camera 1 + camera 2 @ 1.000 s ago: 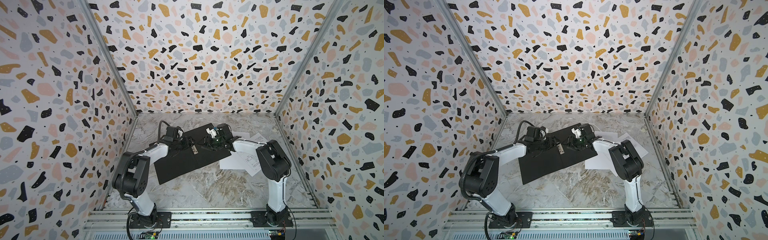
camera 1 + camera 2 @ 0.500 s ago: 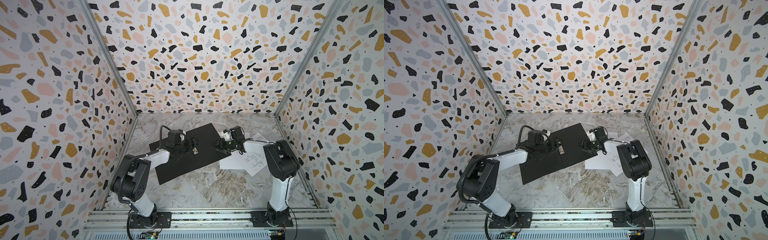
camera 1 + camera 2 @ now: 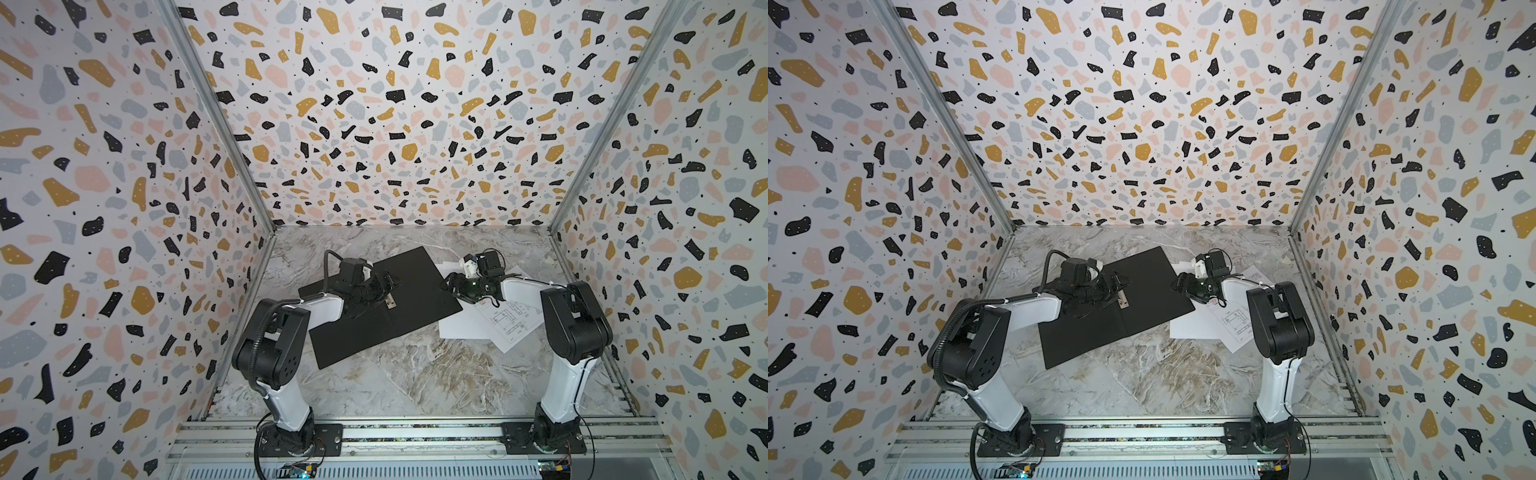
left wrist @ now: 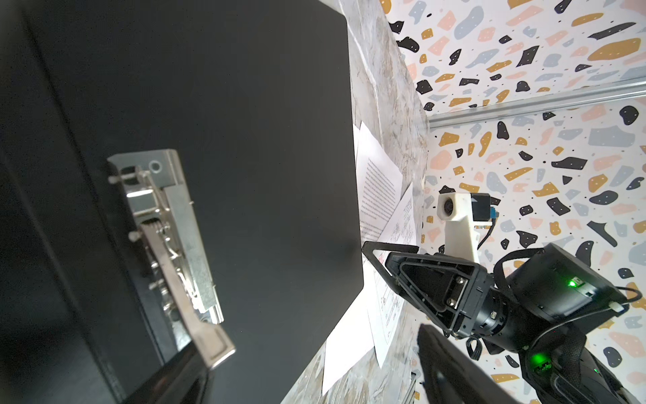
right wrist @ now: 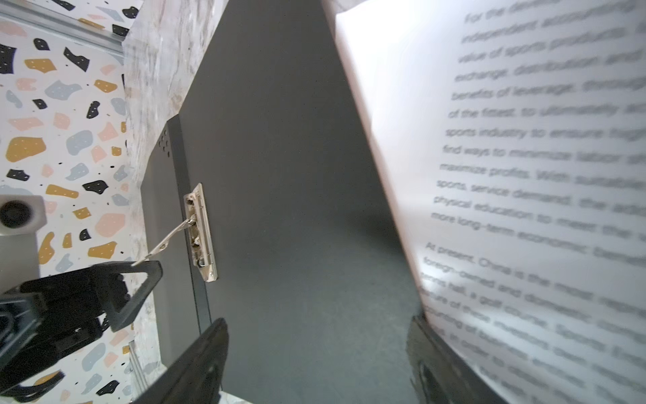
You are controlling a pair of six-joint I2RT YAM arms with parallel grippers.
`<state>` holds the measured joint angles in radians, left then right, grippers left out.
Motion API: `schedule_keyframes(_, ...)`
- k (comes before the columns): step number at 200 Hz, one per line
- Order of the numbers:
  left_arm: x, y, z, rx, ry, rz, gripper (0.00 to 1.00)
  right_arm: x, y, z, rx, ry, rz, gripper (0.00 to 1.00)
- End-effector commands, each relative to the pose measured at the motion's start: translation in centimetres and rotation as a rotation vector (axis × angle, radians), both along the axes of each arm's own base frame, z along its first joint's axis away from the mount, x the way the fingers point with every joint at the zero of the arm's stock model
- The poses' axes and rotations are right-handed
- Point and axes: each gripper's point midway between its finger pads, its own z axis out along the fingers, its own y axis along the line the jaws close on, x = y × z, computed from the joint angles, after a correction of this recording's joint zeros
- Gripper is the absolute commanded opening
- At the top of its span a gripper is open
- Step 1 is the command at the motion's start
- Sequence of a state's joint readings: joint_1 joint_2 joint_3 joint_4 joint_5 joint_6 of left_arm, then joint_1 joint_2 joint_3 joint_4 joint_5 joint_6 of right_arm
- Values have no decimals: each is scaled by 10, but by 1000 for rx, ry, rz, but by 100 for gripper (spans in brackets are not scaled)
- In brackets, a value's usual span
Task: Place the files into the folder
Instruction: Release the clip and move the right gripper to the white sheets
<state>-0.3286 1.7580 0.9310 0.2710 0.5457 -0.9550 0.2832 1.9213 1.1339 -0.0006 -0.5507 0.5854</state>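
Near the rail the marble table (image 3: 415,386) lies bare, with free room between the two arm bases. Behind it the folder (image 3: 374,328) lies open and flat, turned slantwise, black inside up. Outside it, at its right edge, lies the diagram sheet (image 3: 509,322), partly over the text sheet (image 5: 524,157). On the fold sits a metal clip (image 4: 174,245) with its lever (image 5: 167,241) raised. The left gripper (image 3: 386,284) has its jaws wide, one finger at the lever tip, clamping nothing. The right gripper (image 3: 451,287) hovers with spread jaws, gripping nothing, just beside the folder's right edge and above the sheets. Farther, bare table reaches the back wall (image 3: 395,124).
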Motion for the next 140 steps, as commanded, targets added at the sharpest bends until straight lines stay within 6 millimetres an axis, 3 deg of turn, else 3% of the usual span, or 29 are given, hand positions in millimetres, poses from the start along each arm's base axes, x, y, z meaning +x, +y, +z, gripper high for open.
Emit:
schedule_keyframes(1, 16, -5, 17, -14, -61, 4, 89, 6, -13, 14, -49, -68, 5, 82)
schedule_keyframes(46, 31, -5, 12, 13, -62, 19, 89, 6, -14, 4, -63, -59, 20, 84)
schedule_keyframes(83, 43, 1, 9, 36, -73, 34, 89, -4, -6, 0, -12, -33, 55, 84)
schedule_keyframes(140, 58, 16, -12, 106, -41, 41, 89, -26, 6, 3, 87, 11, 92, 78)
